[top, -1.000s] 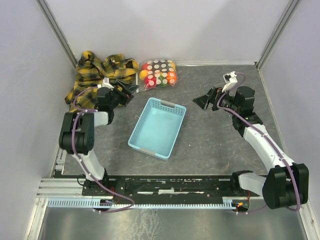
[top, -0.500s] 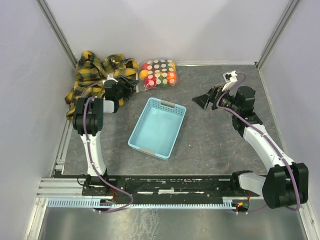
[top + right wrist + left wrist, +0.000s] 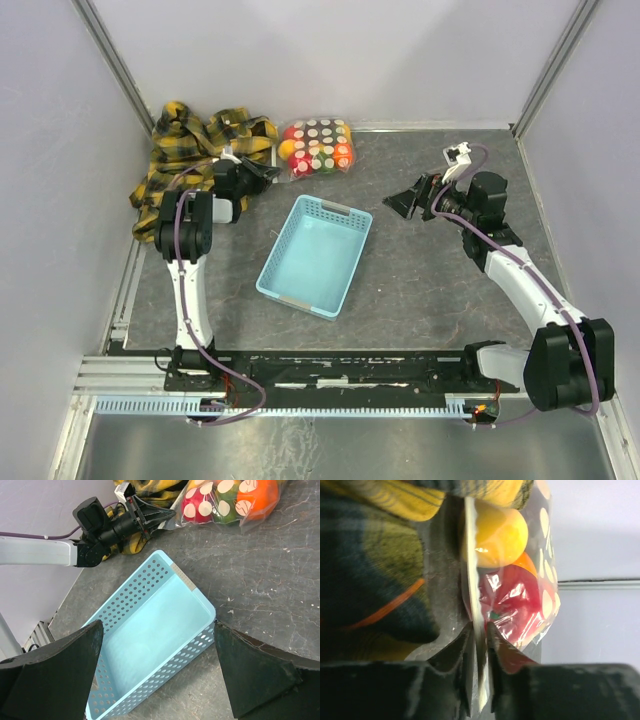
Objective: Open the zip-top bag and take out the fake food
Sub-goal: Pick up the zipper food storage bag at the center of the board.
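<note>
Grey stone-look table [image 3: 420, 270], white walls on three sides, pretty plain setup. The bag [image 3: 318, 147] is found at the far edge, a bit left of the middle. It's laid flat, with its left end tucked right up against a crumpled yellow plaid cloth [image 3: 190, 150]. The fake food [image 3: 343, 153] is all packed inside it, and red, orange, yellow and green pieces can be made out through the dotted plastic.

A light blue slotted basket [image 3: 315, 255] is parked mid-table at a slant, near the bag but not touching it.

The left gripper [image 3: 268, 175] is stretched out low to the bag's left edge. From the left wrist camera its fingers [image 3: 460, 645] are seen pinched together on the bag's white edge strip, one on each side, so the bag is properly clamped. A yellow fruit [image 3: 502, 530] and a red fruit [image 3: 515, 600] are pressed against the plastic just past the tips, and the cloth is bunched up beside them.

The right gripper [image 3: 405, 200] is held over the right half of the table, well apart from the bag and aimed towards the basket. Its jaws are spread wide with nothing gripped. From its own camera the basket is framed between the two fingers, and the bag and the left gripper can be spotted beyond it.
</note>
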